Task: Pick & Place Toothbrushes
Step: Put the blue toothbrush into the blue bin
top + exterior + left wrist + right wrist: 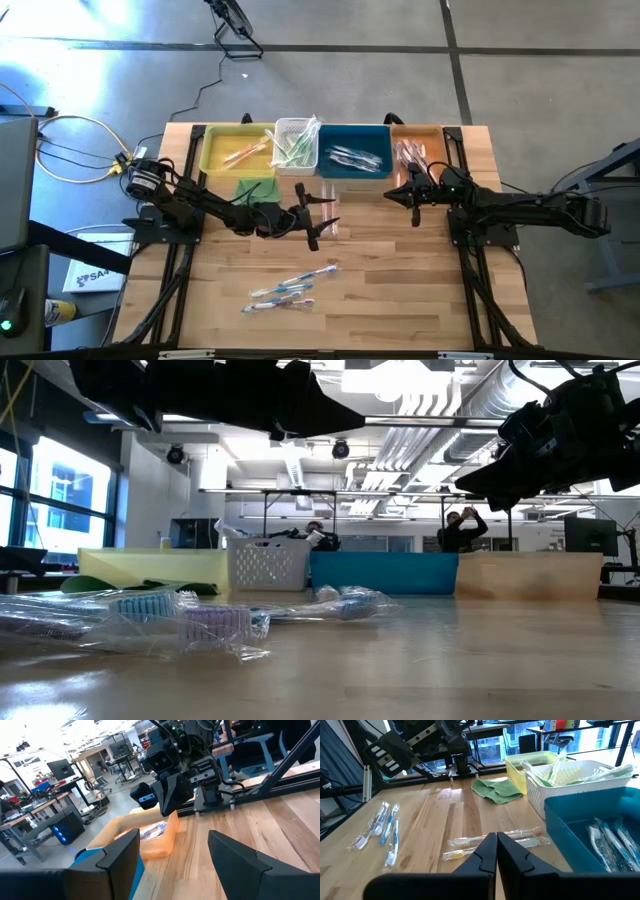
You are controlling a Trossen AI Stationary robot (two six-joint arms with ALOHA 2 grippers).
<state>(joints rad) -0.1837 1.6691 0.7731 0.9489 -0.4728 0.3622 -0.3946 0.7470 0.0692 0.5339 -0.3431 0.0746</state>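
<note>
Left end effector [318, 215] is hovering with fingers apart over the counter [400, 290]; right end effector [413, 196] is idling, fingers together. Slippery wrappers on the loose toothbrushes [285, 292] are risking a missed grasp.

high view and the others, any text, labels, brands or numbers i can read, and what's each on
"SA": the only letters that can be made out, part of a longer print on the white box on the floor left of the table; the rest is too blurred to read.
Toothbrush wrappers: any print is too small to read.
Yellow bin, white basket, blue bin, orange bin: no labels visible.
</note>
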